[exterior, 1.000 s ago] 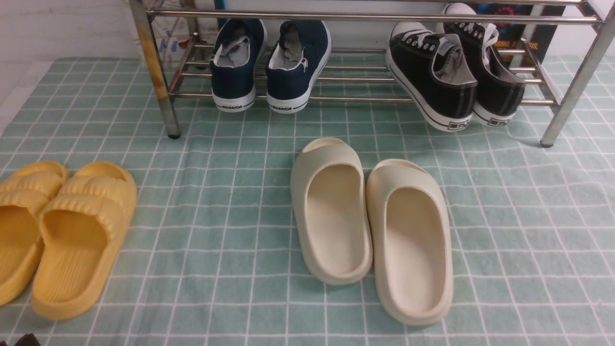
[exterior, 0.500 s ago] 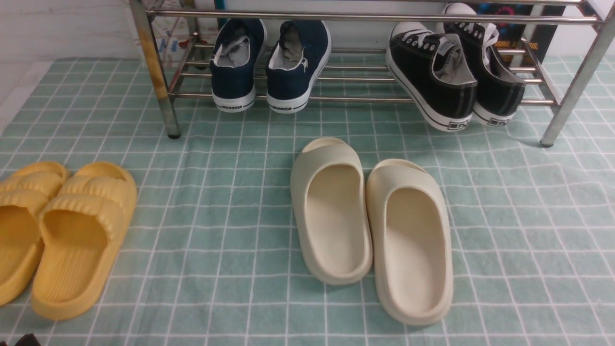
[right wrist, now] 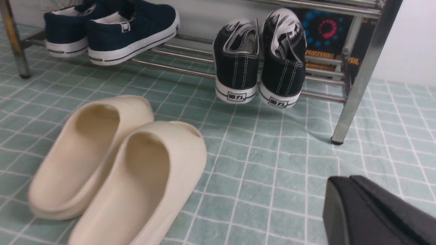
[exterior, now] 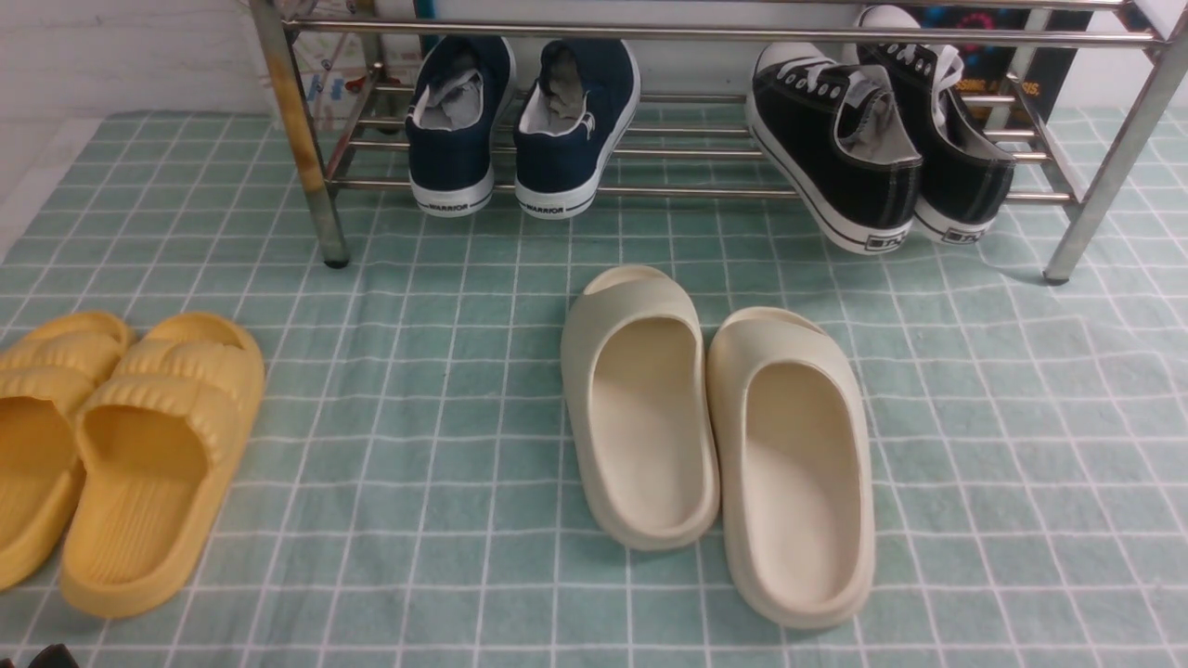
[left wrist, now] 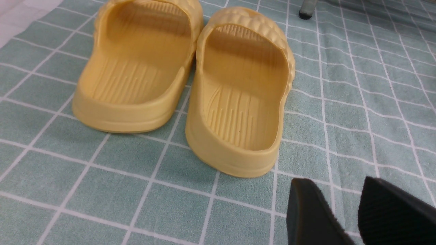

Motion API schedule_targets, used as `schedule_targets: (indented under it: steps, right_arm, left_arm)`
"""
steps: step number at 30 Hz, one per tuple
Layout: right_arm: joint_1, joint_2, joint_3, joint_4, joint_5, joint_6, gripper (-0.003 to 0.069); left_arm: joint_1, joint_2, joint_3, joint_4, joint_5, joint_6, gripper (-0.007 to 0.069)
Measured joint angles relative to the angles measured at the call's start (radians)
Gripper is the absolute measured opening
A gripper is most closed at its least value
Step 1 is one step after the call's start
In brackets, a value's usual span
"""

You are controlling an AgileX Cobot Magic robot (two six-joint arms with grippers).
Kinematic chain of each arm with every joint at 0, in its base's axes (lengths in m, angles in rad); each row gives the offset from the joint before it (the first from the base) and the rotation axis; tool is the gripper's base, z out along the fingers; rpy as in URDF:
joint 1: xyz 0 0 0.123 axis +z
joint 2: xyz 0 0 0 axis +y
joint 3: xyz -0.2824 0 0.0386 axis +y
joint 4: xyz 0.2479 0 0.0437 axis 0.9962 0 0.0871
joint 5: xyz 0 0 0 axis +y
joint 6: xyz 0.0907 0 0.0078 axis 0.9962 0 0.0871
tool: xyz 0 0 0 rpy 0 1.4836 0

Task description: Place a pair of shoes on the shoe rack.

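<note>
Black sneakers (exterior: 872, 139) sit on the shoe rack's (exterior: 705, 35) lower bars at its right end, side by side and touching, heels hanging over the front bar, toes toward the wall. The upper rail crosses over the far one's toe, and the rack top is cut off in the front view. The heel label reads 回力.

Navy slip-ons (exterior: 520, 121) are on the same shelf toward the left, well apart from the black pair.

Cream slides (exterior: 715, 436) lie on the checked cloth (exterior: 418, 371) in front of the rack; yellow slides (exterior: 111, 445) are at far left, one cut off by the frame edge.

Left tool (left wrist: 351, 204): only the fingertips show, parted with a gap between them, empty, hovering over the cloth near the yellow slides. Right tool (right wrist: 354, 197): fingers pressed together, nothing gripped, mostly out of frame. Neither tool can be made out in the front view.
</note>
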Motion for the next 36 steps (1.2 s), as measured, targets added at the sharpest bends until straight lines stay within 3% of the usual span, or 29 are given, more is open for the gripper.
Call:
schedule_targets:
  steps: [2, 6, 11, 20, 36]
  right_arm:
    - [-0.048, -0.027, 0.112, -0.035, -0.115, 0.049, -0.0005]
    - [-0.179, -0.091, 0.271, -0.08, -0.19, 0.182, -0.0005]
    - [-0.251, -0.159, 0.329, -0.126, -0.157, 0.221, -0.0005]
    - [-0.248, -0.164, 0.326, -0.111, 0.003, 0.204, -0.0005]
    - [-0.245, -0.165, 0.322, -0.098, 0.02, 0.202, -0.0003]
  left_arm:
    - [0.0, 0.0, 0.0, 0.0, 0.0, 0.0, 0.0239]
    - [0.0, 0.0, 0.0, 0.0, 0.0, 0.0, 0.0239]
    - [0.0, 0.0, 0.0, 0.0, 0.0, 0.0, 0.0239]
    - [0.0, 0.0, 0.0, 0.001, 0.0, 0.0, 0.0239]
    - [0.0, 0.0, 0.0, 0.0, 0.0, 0.0, 0.0239]
